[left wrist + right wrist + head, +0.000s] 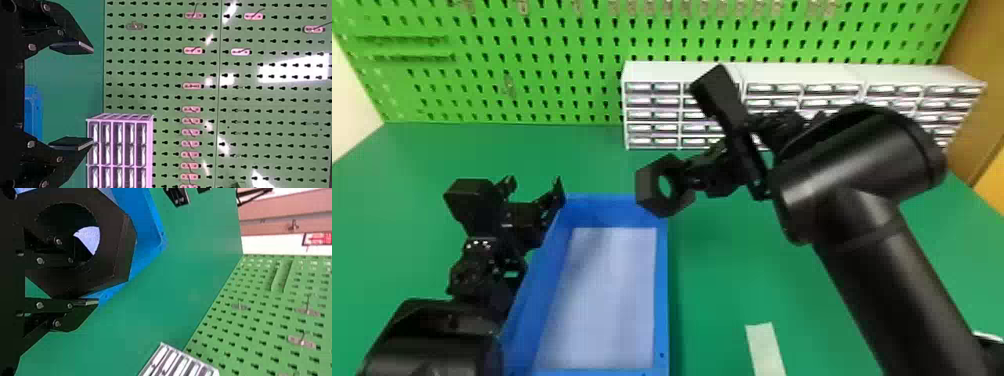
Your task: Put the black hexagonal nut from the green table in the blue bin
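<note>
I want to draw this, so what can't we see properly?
- Head view: the blue bin's near end is cut off by the bottom edge, and so is the pale strip's.
- Head view: some drawers hide behind the right arm.
- Left wrist view: part of the bin hides behind the left hand.
- Right wrist view: the right hand covers part of the nut.

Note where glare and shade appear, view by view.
Left wrist view: white glare patches across the green perforated pegboard; head view: sheen on the black right arm, grey shadow on the pale sheet inside the blue rectangular bin; right wrist view: black hexagonal nut in deep shade.
</note>
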Controlling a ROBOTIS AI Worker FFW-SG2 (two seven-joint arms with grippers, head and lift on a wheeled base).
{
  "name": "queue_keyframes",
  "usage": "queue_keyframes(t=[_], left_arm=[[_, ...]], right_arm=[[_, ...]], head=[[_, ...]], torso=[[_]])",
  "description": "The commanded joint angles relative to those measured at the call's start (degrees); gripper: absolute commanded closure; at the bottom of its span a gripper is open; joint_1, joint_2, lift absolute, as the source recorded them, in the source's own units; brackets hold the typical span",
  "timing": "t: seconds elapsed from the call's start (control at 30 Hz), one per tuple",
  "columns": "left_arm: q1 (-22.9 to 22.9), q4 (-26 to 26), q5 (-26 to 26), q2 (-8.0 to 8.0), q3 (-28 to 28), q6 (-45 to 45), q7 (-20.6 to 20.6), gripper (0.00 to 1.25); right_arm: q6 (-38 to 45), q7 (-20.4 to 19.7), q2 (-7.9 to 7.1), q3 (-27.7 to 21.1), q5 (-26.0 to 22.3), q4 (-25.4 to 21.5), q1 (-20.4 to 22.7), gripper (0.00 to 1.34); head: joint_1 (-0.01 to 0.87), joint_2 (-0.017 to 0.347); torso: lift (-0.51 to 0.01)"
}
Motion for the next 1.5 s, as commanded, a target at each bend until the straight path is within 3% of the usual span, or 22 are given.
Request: queue_keyframes(t=[0.0, 0.7, 1.47], left_arm=[[0.01, -0.07, -0.07, 0.03, 0.15, 0.00, 0.05, 0.43], [0.10, -0.07, -0.24, 0.03, 0.41, 0.00, -0.04, 0.43], [0.18, -0.07, -0.33, 0.03, 0.59, 0.00, -0.04, 0.43]], right_arm=[[-1.06, -1.56, -0.12, 3.87, -4.16, 1.24, -1.25, 1.04], [-5.63, -7.18, -1.00, 14.85, -16.20, 6.42, -4.68, 1.04], [-8.53, -10.35, -1.35, 20.74, -21.21, 9.76, -5.73, 1.04]], head=[[0.686, 0.052], [0.686, 0.052], [0.686, 0.052]], torso=[[-0.097], [-0.097], [-0.097]])
